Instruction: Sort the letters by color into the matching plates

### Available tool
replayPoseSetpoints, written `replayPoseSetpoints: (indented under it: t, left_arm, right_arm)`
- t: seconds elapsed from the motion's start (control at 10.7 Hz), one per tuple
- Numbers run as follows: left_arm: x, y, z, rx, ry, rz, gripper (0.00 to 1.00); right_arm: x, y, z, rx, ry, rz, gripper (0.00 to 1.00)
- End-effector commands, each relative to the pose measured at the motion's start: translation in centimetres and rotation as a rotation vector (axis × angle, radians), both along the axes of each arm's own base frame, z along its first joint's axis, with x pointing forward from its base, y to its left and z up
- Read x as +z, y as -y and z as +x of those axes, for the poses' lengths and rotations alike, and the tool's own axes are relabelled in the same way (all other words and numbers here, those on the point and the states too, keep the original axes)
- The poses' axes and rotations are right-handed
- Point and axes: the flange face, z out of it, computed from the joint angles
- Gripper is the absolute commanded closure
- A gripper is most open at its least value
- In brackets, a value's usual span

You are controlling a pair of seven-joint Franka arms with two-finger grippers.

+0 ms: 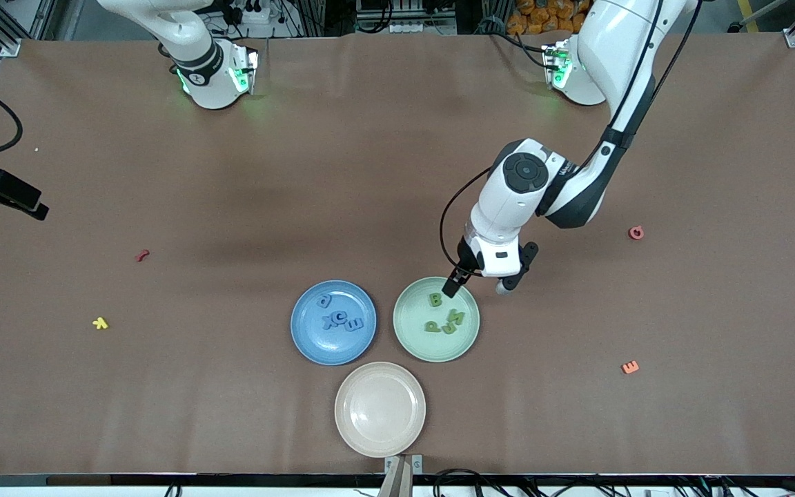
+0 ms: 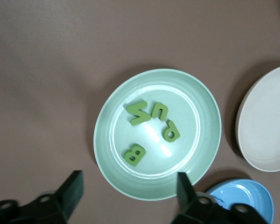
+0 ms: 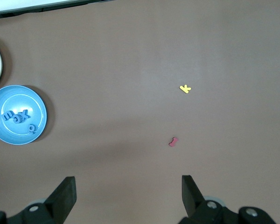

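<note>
The blue plate [image 1: 301, 338] holds several blue letters [image 1: 339, 317]. The pale green plate [image 1: 408, 338], beside it toward the left arm's end, holds several green letters [image 1: 442, 319]. My left gripper [image 1: 477, 287] is open and empty, in the air over the green plate's rim on the side toward the robots. In the left wrist view it [image 2: 128, 191] frames the green plate [image 2: 102, 140], where the letters [image 2: 135, 155] lie loose. My right gripper [image 3: 128, 191] is open and empty, high over bare table. It is at the left edge of the front view. Its wrist view shows the blue plate [image 3: 37, 100] with its letters [image 3: 18, 116].
A beige plate [image 1: 352, 431] lies nearest the front camera, touching neither coloured plate. Stray letters lie on the table: red [image 1: 141, 255] and yellow [image 1: 100, 322] toward the right arm's end, pink [image 1: 636, 232] and orange [image 1: 630, 367] toward the left arm's end.
</note>
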Motion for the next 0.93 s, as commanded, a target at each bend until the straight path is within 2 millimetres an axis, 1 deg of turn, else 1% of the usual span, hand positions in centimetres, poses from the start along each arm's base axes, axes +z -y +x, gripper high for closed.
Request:
replayPoseSetpoints:
  t: [0.0, 0.09, 0.19, 0.37, 0.47, 0.56, 0.65, 0.75, 0.84]
  left_arm:
    - [-0.2, -0.5, 0.8, 0.017, -0.012, 0.006, 0.00]
    - [-0.3, -0.6, 1.0, -0.012, 0.003, 0.022, 0.00]
    - [-0.1, -2.4, 2.2, -0.067, 0.030, 0.052, 0.00]
    - [0.1, -7.0, 5.0, -0.210, 0.075, 0.105, 0.00]
    - [0.0, -8.9, 6.1, -0.296, 0.096, 0.134, 0.00]
    - [0.6, -10.8, 7.5, -0.349, 0.123, 0.153, 0.00]
    - [1.2, -13.2, 8.6, -0.368, 0.136, 0.171, 0.00]
    - [1.5, -14.8, 9.1, -0.419, 0.123, 0.197, 0.00]
    - [1.9, -15.6, 9.2, -0.518, 0.101, 0.234, 0.00]
  right_arm:
    - [0.4, 0.8, -0.1, -0.018, 0.008, -0.017, 0.00]
    - [0.4, 1.2, -0.1, -0.023, 0.008, -0.017, 0.00]
    - [0.5, 1.5, -0.2, -0.024, 0.008, -0.017, 0.00]
    - [0.4, 1.7, -0.2, -0.026, 0.002, -0.016, 0.00]
    - [0.4, 1.7, -0.2, -0.027, 0.002, -0.015, 0.00]
    - [0.4, 1.7, -0.2, -0.027, 0.002, -0.015, 0.00]
    - [0.5, 1.7, -0.2, -0.026, 0.002, -0.016, 0.00]
    - [0.4, 1.7, -0.3, -0.026, -0.001, -0.015, 0.00]
    - [0.4, 1.7, -0.3, -0.027, -0.001, -0.015, 0.00]
